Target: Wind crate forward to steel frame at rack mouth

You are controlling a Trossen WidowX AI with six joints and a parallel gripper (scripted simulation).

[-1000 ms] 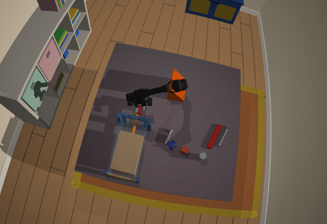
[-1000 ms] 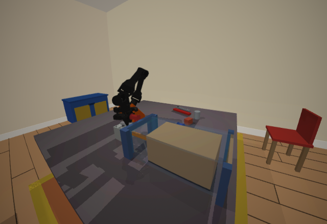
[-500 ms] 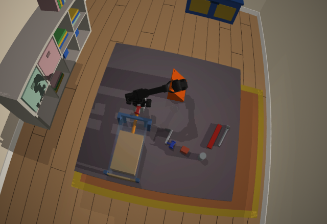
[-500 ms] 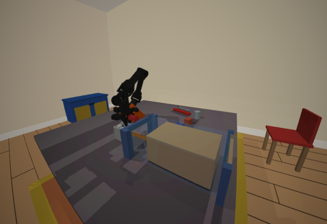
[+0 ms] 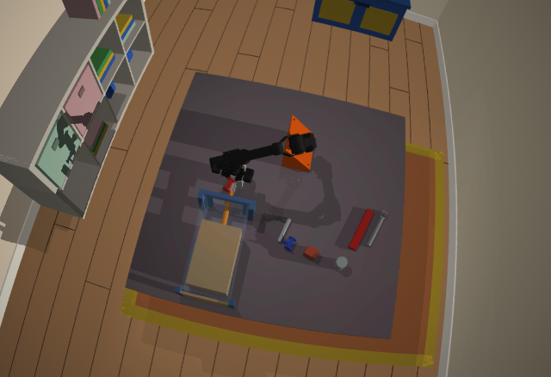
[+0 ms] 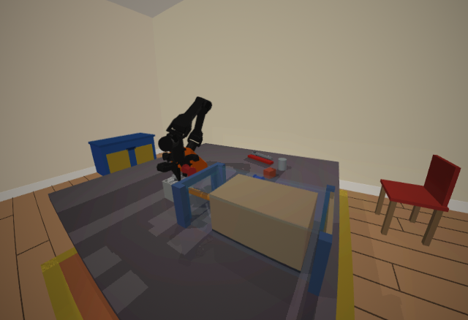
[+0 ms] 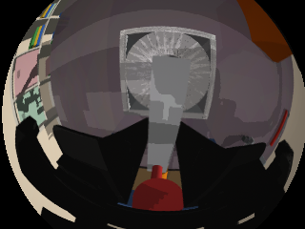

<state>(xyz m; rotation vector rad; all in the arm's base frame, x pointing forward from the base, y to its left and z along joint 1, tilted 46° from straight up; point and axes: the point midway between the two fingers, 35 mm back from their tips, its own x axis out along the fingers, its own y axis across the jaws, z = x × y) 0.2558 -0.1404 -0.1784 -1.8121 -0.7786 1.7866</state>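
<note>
The tan crate (image 5: 213, 257) (image 6: 260, 196) sits flat inside the clear-panelled cubby. Its front stands apart from the blue frame (image 5: 225, 200) (image 6: 181, 207) at the rack's mouth, with the orange strap (image 5: 225, 216) (image 6: 198, 193) running out between them. The pale winch (image 6: 168, 190) (image 7: 123, 95) stands just outside the mouth. The handle's grey arm (image 7: 167, 86) lies over the winch, its far end over the round drum; the key is hidden. My gripper (image 5: 238, 177) (image 6: 179, 171) (image 7: 163, 124) is shut on the winch handle, beside its red knob (image 5: 229, 184) (image 6: 187, 169) (image 7: 157, 196), on the mouth side.
A grey crank (image 5: 284, 229) with a blue knob (image 5: 289, 243), a red-orange block (image 5: 311, 252) (image 6: 269, 172) and a grey cylinder (image 5: 341, 262) (image 6: 281, 164) stand right of the cubby. A red bar (image 5: 361, 229) (image 6: 259, 158) and a wrench (image 5: 377, 229) lie farther right. An orange wedge (image 5: 290, 159) is at the arm's base.
</note>
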